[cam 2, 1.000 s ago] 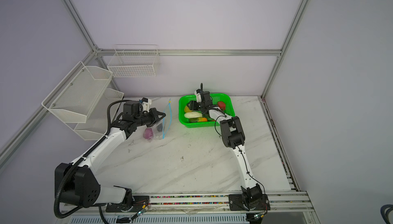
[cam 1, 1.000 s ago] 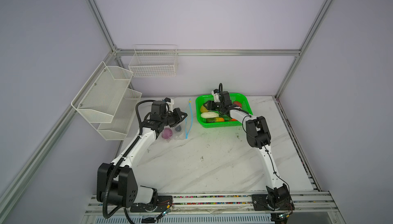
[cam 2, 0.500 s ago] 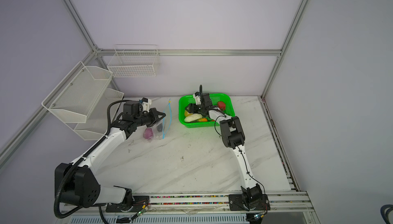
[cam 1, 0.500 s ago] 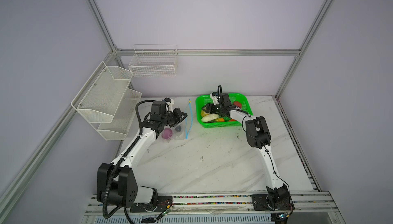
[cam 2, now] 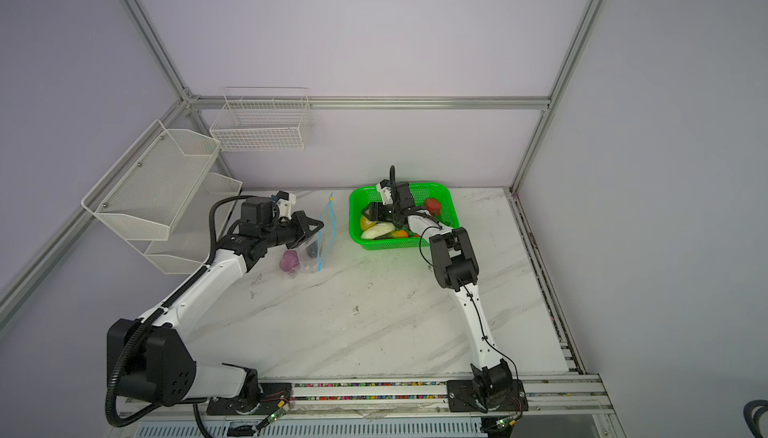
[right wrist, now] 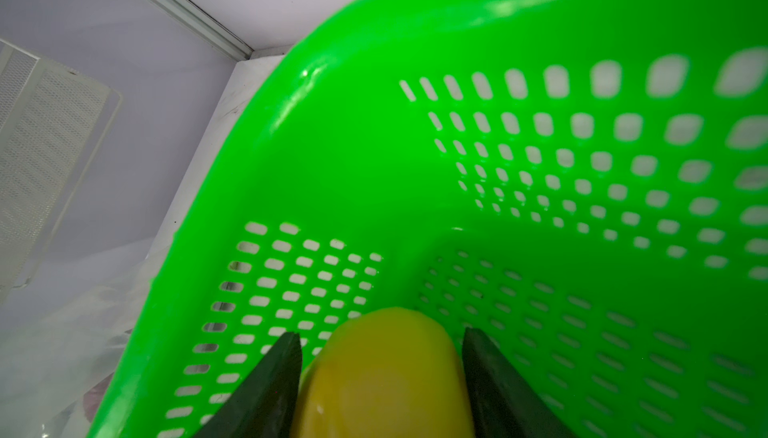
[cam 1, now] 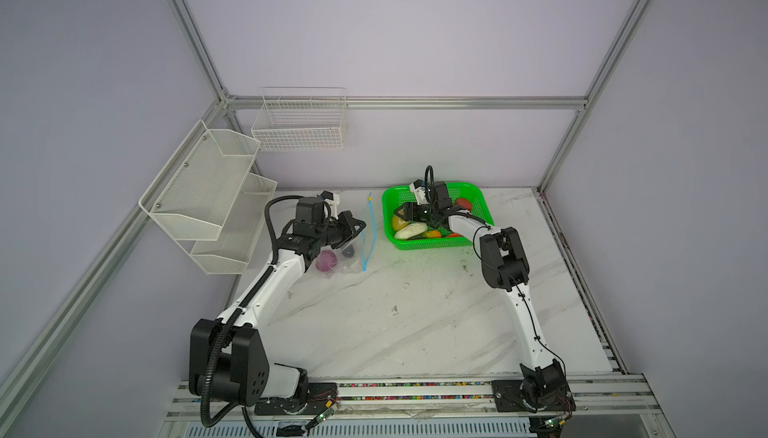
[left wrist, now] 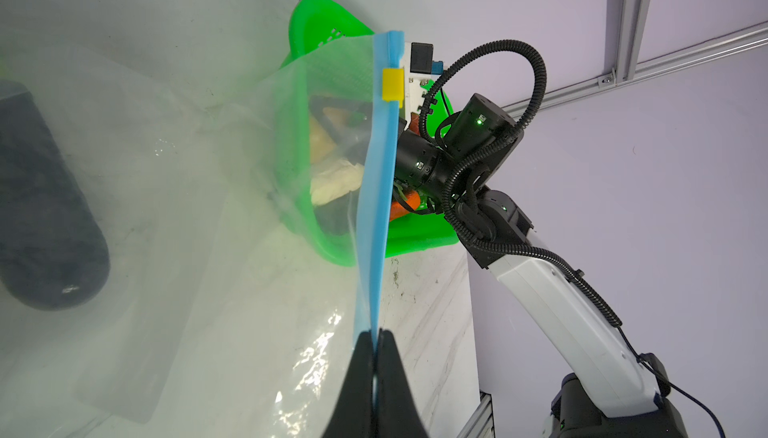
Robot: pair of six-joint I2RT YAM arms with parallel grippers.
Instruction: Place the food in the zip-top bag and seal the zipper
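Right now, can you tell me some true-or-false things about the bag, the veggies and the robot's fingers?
The purple onion is inside the zip-top bag. True.
The left fingers are open. False: they pinch the blue zipper.
The yellow potato sits between the right fingers. True.
The green basket is empty. False: it holds the potato, a red pepper and more.
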